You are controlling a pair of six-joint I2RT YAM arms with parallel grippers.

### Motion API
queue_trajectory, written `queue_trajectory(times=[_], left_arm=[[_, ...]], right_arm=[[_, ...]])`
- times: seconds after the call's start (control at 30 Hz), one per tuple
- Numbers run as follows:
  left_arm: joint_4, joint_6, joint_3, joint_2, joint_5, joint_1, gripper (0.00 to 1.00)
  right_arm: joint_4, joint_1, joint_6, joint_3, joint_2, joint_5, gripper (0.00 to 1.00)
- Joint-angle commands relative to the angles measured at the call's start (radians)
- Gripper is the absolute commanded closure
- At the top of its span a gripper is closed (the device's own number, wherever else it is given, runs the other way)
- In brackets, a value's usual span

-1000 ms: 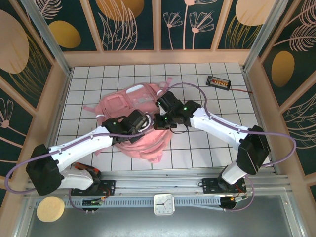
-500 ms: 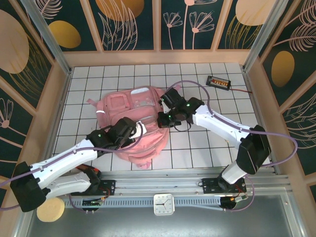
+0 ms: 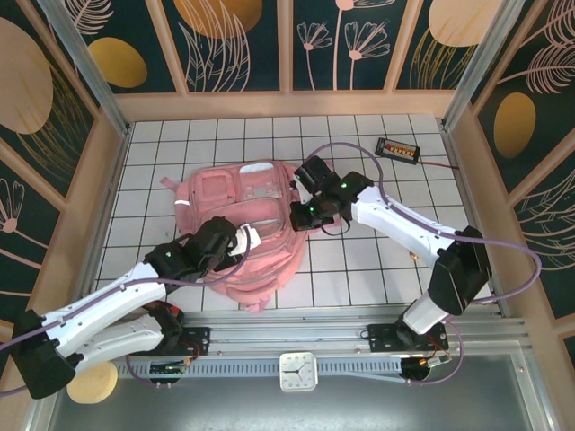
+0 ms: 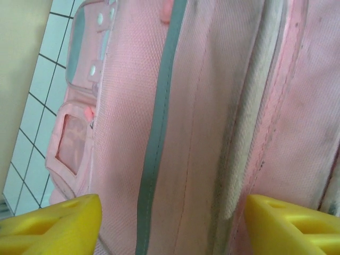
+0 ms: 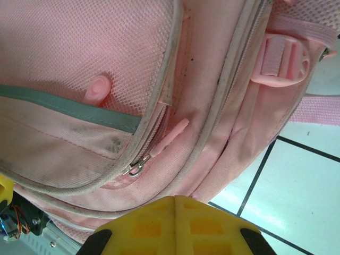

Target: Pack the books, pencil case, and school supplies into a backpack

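The pink backpack point(image 3: 241, 220) lies flat on the tiled table, front pockets up. My left gripper point(image 3: 239, 241) hovers over its near-left part. In the left wrist view this gripper point(image 4: 170, 226) is open, its yellow fingertips point(image 4: 53, 223) wide apart, with the backpack's pink fabric and grey-green trim point(image 4: 159, 133) beyond them. My right gripper point(image 3: 301, 215) sits at the backpack's right edge. In the right wrist view it point(image 5: 175, 220) is shut, pads together with nothing between them, just below a pink zipper pull point(image 5: 170, 135). The books, pencil case and school supplies are hidden.
A small black device with orange dots point(image 3: 397, 149) and its wire lies at the back right of the table. Wooden walls close in the table on three sides. A clock point(image 3: 297, 370) sits on the near rail between the arm bases.
The left gripper has opened, let go of the backpack and drawn back toward the near left. The backpack has settled flat. The right gripper stays shut at its right edge.
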Motion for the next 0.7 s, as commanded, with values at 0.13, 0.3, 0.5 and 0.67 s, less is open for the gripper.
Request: queue_trajectory(times=[0.13,0.3,0.5,0.67], left_arm=[[-0.012,-0.053,0.102,0.055,0.082,0.002,0.29],[-0.016,-0.054,0.133,0.115,0.070,0.001,0.29],[0.004,-0.050,0.152,0.173,0.092,-0.006,0.30],[0.018,-0.040,0.181,0.218,0.094,-0.039,0.29]], right_arm=[[0.156,-0.015,-0.075,-0.067,-0.121,0.009,0.01],[0.315,-0.207,0.115,-0.130,-0.170,-0.203,0.01],[0.206,-0.278,0.517,-0.114,-0.071,-0.374,0.07],[0.329,-0.263,0.711,-0.195,-0.091,-0.460,0.14]])
